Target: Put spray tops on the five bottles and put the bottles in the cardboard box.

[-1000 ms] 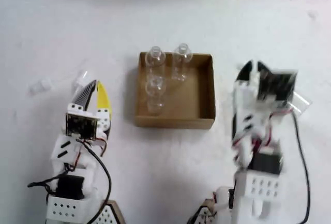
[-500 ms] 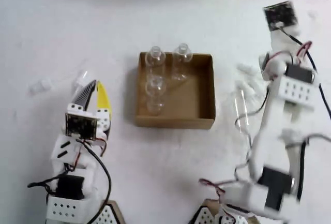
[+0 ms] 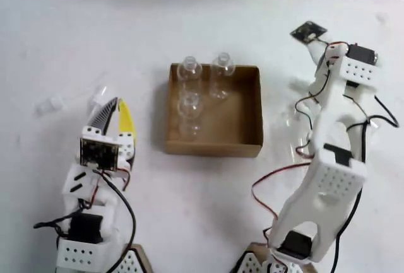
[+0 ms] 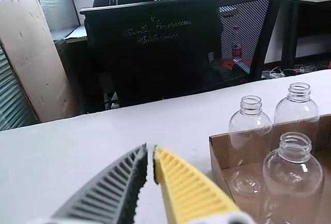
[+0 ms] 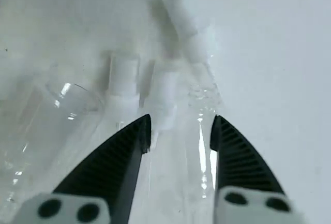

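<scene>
Bottles in box: three clear plastic bottles [image 3: 188, 110] stood upright with open necks inside the brown cardboard box [image 3: 214, 149], two against its far wall and one nearer the middle, two of them in its left half.
Box: it sat on the white counter [image 3: 208, 27] between the two arms.
Loose bottles: clear plastic bottles lying on their sides [image 5: 49, 113] were on the counter right of the box, under the right arm.
Spray tops: white plastic spray tops [image 5: 123, 74] lay clustered just beside those lying bottles.
Right claw [image 5: 181, 128]: its black fingers were spread wide and held nothing, pointing down over the tops and lying bottles, with one white top just ahead of the gap.
Left claw [image 3: 116, 104]: its grey and yellow fingers were drawn to a narrow slit and gripped nothing, left of the box, near a lone white spray top [image 3: 101, 95].
Writing: pale lettering showed through the back of the black mesh chair [image 4: 170, 43] beyond the counter, too blurred to read.
</scene>
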You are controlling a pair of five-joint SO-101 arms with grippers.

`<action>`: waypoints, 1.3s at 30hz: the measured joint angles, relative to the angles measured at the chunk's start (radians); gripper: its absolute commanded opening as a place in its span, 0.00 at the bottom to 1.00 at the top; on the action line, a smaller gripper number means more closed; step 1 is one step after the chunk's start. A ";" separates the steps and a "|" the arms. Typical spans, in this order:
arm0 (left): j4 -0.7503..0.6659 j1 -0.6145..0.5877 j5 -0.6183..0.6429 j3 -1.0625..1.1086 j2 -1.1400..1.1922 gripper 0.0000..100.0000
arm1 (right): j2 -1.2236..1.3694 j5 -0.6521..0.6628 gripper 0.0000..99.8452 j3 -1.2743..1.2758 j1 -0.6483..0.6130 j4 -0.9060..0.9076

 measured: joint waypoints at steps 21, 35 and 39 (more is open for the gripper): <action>0.000 0.020 -0.018 0.000 0.000 0.03 | 0.388 0.118 0.16 -0.489 0.066 0.095; 0.006 0.043 -0.074 0.000 0.000 0.03 | 0.399 0.167 0.07 -0.520 0.086 0.118; 0.006 0.043 -0.074 0.000 0.000 0.03 | 0.399 0.173 0.03 -0.522 0.086 0.118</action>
